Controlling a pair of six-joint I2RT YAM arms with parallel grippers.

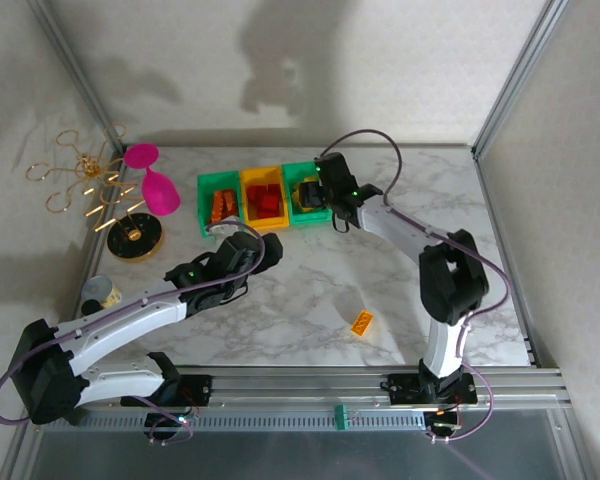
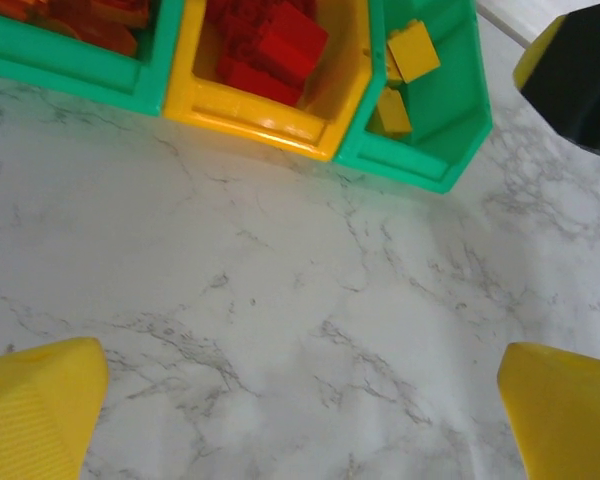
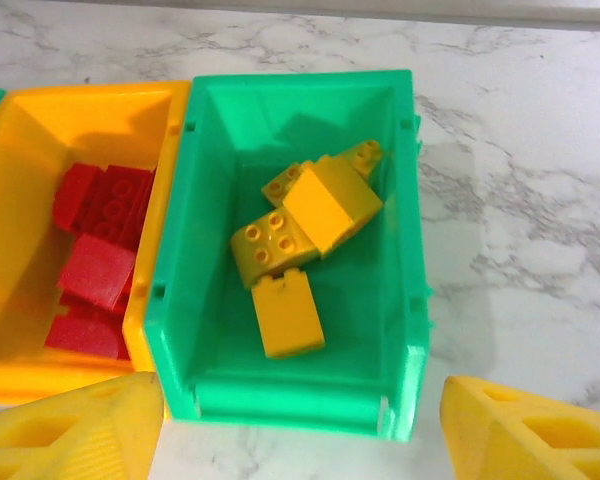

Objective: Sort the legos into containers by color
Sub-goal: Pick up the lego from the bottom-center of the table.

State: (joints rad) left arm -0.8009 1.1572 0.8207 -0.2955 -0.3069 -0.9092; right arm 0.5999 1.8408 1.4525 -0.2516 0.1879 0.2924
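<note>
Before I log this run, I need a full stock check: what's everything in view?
Left bin: one, green, far row, holds orange bricks.
Middle bin: one, yellow, holds red bricks.
Right bin: one, green, holds yellow bricks.
Loose brick: one, orange, on the table near right arm.
Goblet: one, pink, left of bins.
Wire stand: one, gold, far left.
Small object: one, greyish, left edge, unidentifiable.
Left gripper: one, yellow fingers, open, over bare table.
Right gripper: one, yellow fingers, open, above right bin.

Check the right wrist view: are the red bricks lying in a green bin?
No: the red bricks lie in the yellow bin, while the green bin beside it holds yellow bricks.
</note>
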